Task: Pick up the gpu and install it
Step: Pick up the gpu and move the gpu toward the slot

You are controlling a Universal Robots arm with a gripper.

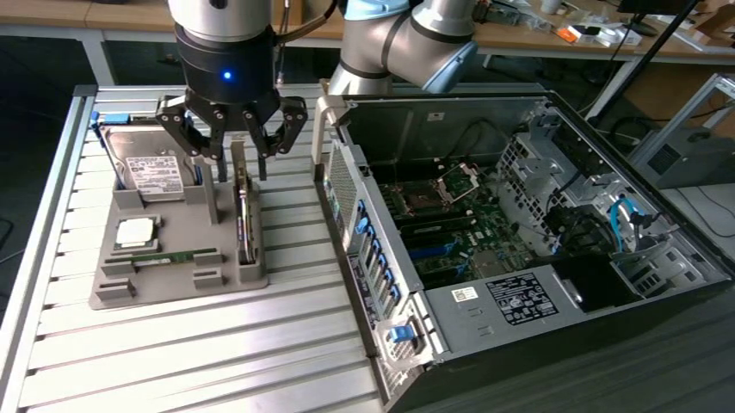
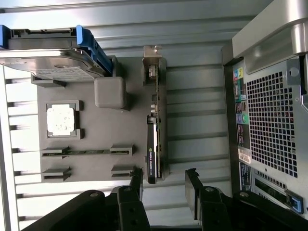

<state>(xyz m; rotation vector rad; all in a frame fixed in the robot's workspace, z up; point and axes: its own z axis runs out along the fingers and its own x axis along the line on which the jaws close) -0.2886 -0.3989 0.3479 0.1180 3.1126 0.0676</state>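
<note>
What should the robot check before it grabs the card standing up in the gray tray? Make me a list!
1. Gripper is open: ok.
2. gpu stands on edge in the gray holder: ok.
3. gpu lines up with the gap between the fingers, seen from the wrist view: ok.
4. Fingers are clear of the hard drive: ok.
5. Computer case has its side open: ok.
6. Motherboard has a free slot: cannot tell.

- The white sticker [image 1: 522,295] on the computer case [image 1: 483,331] bore print too small to read.
- The hard drive [image 1: 144,146] had a label [image 1: 158,176] that was likewise illegible.
- Pale lettering [image 2: 150,161] along the edge of the gpu [image 2: 155,134] could not be made out.
</note>
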